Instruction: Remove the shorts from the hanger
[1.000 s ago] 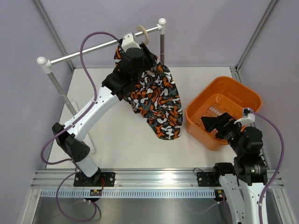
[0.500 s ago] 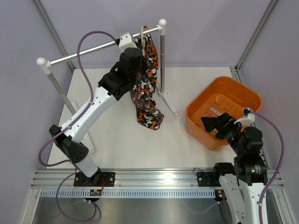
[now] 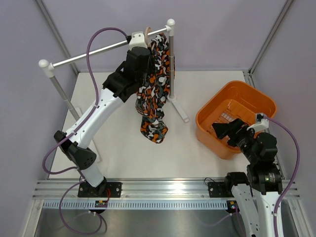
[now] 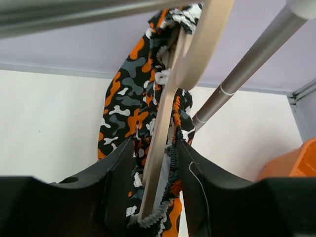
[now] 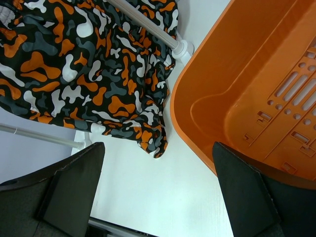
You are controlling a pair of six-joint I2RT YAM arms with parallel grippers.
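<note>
The camouflage shorts [image 3: 154,94] hang on the pale wooden hanger [image 3: 147,33], which hooks over the white-capped rail [image 3: 94,53] near its right post. My left gripper [image 3: 148,60] is up at the rail. In the left wrist view my left gripper [image 4: 155,148] is partly open around the shorts' elastic waistband [image 4: 173,148] with the hanger's arm [image 4: 160,143] between the jaws. The shorts [image 4: 123,113] fall away behind. My right gripper [image 3: 224,131] is open and empty at the basket's near rim. In its wrist view the right gripper [image 5: 157,148] looks over the shorts [image 5: 84,64].
An orange basket [image 3: 200,121] stands at the right, also in the right wrist view [image 5: 232,74]. The rail's right post [image 4: 247,64] and its foot [image 3: 178,109] stand just right of the shorts. The left post [image 3: 61,91] is at the far left.
The shorts swung from spread wide toward the right to hanging narrow and edge-on under the rail. My left gripper turned. The right arm has not moved.
</note>
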